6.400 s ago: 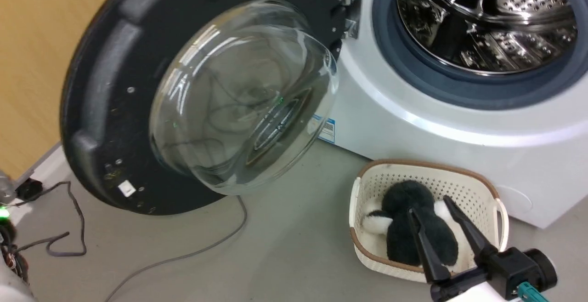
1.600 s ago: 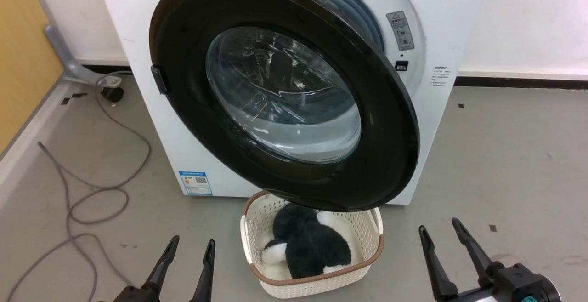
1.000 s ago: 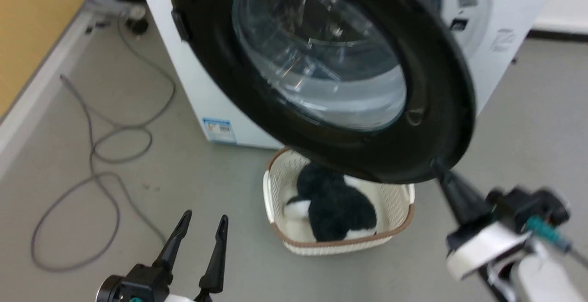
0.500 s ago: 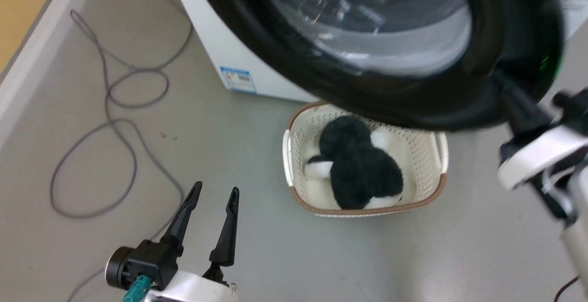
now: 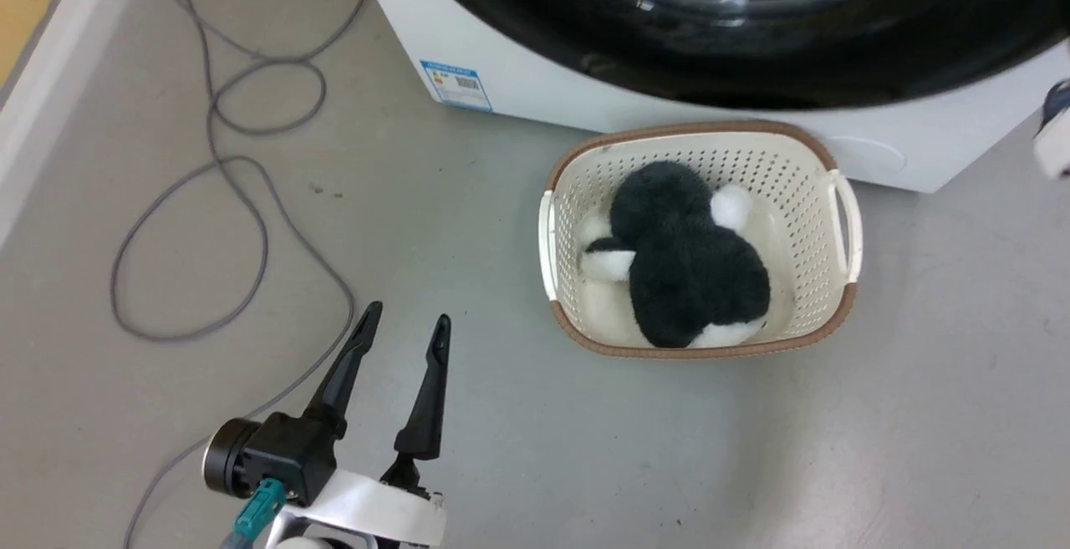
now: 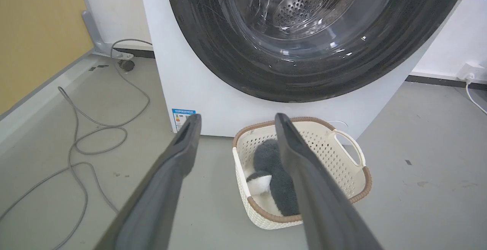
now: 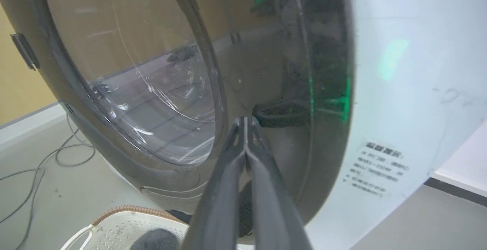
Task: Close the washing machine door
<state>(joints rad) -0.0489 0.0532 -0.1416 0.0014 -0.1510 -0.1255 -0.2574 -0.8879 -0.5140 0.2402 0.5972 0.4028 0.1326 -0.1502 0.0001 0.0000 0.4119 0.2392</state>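
Observation:
The washing machine door (image 5: 752,64) is a glossy black disc with a clear glass centre, standing slightly ajar at the front of the white washing machine (image 5: 518,89). In the left wrist view the door (image 6: 304,75) still stands slightly off the washing machine (image 6: 182,82). My right gripper (image 7: 245,120) is shut with nothing in it, its tips touching the door's (image 7: 296,90) black outer ring near the right rim. In the head view a bit of the right wrist (image 5: 1055,131) shows at the right edge. My left gripper (image 5: 405,323) hangs open low over the floor, apart from the door.
A cream perforated basket (image 5: 840,206) holding a black-and-white plush toy (image 5: 685,256) stands on the floor just in front of the washer. A grey cable (image 5: 251,198) loops over the floor at the left. A blue-white sticker (image 5: 456,85) marks the washer's lower corner.
The head camera has tipped down and moved closer. The door swung from wide open to slightly ajar, with the right gripper's tips on its rim. The left gripper opened.

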